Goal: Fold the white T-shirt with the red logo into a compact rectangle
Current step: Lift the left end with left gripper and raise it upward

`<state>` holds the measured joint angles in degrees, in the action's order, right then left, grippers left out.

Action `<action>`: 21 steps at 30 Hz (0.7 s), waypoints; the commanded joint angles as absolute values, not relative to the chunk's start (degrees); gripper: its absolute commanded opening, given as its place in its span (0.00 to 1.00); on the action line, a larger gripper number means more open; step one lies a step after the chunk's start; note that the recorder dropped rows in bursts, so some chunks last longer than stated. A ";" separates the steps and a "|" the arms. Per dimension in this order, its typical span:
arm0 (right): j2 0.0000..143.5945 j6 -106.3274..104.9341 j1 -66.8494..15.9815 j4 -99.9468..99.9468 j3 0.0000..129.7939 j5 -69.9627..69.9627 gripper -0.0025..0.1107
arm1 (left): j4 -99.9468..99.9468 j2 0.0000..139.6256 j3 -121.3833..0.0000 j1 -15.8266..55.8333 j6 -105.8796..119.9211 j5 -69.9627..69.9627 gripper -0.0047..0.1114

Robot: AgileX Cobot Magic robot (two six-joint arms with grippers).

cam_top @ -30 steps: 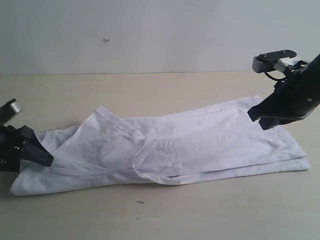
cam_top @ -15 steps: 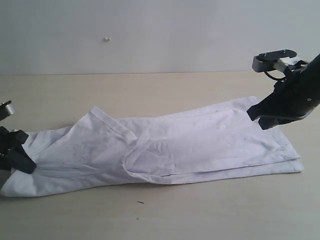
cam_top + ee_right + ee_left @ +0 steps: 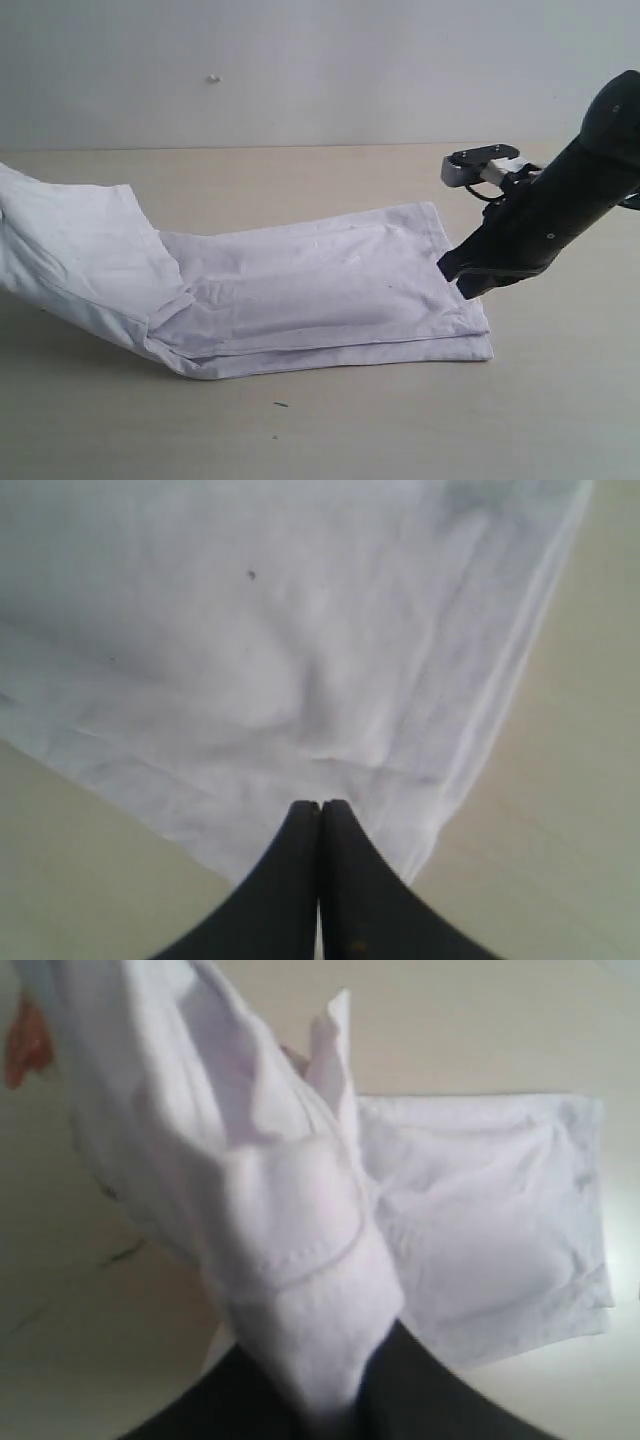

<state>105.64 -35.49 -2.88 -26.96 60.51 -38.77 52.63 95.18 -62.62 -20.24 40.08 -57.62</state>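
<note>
**Fig. Shirt folded lengthwise, one end held aloft**

The shirt lay on the table as a long band of stacked layers, running across the middle of the exterior view. Its right end rested flat, with the hems of the layers showing one above the other at the near corner. Its left end rose off the table and passed out of that view at the left edge.

The right claw stood tilted over the shirt's right end, its tip above the cloth just inside the hem. In the right wrist view its two fingers met with no gap between them. No cloth was caught there.

The left claw appeared only in its own wrist view. Its dark fingers were closed on a bunched end of the shirt, which stood up from them in folds. An orange-red smear beside the raised cloth was too blurred to identify.
</note>
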 commanded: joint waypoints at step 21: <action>104.02 -32.87 -4.37 -26.80 60.35 -31.54 0.02 | 71.27 96.31 -62.60 10.51 41.70 -43.04 0.04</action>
